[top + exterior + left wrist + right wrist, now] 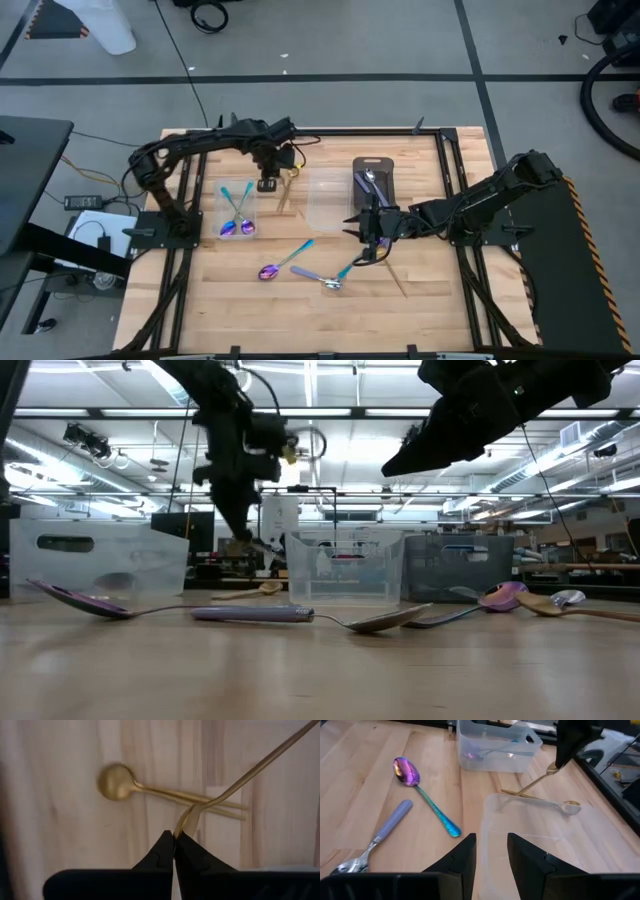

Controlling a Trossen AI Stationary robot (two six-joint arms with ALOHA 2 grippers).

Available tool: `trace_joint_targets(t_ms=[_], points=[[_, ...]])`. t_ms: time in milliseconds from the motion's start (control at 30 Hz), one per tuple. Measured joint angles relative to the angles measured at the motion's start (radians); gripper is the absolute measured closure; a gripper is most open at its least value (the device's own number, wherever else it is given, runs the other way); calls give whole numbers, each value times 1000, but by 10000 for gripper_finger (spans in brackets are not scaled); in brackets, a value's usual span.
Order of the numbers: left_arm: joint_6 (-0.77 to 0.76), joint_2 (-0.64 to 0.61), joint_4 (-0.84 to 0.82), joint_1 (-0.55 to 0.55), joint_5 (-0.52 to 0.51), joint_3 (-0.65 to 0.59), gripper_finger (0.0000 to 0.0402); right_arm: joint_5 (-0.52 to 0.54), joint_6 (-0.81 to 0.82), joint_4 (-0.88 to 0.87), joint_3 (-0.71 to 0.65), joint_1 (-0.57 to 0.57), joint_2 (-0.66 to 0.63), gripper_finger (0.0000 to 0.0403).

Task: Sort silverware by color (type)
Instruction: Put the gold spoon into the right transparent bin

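Silverware sorting partly done | two iridescent spoons (237,213) in left clear container (224,200) | silver pieces (368,180) in dark tray (388,165) | left gripper (174,837) pinching gold utensil (240,782) above gold spoon (117,782) on surface (420,300) | right gripper (491,842) spread, over middle clear container (555,845), empty | left to sort: iridescent spoon (285,263), lilac-handled spoon (318,278), teal-handled piece (345,268)

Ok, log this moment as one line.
left gripper: shut on gold utensil | right gripper: open, empty | gold spoon: on table

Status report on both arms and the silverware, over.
Left pincer shut on gold utensil, lifted above gold spoon. Right pincer open, empty, over clear container. Nothing in the way.
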Motion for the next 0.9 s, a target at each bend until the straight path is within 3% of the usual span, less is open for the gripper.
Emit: trace_joint_targets(t_ms=[233, 500, 700, 900], points=[[13, -144, 45, -52, -127, 0, 393, 14, 24, -23, 83, -100, 1, 290], [60, -197, 143, -108, -155, 0, 393, -139, 108, -89, 186, -206, 0, 269], [59, -200, 301, -163, -245, 0, 391, -125, 190, -76, 188, -231, 0, 243], [77, -200, 447, -216, -257, 0, 389, -61, 190, -77, 188, -270, 0, 244]])
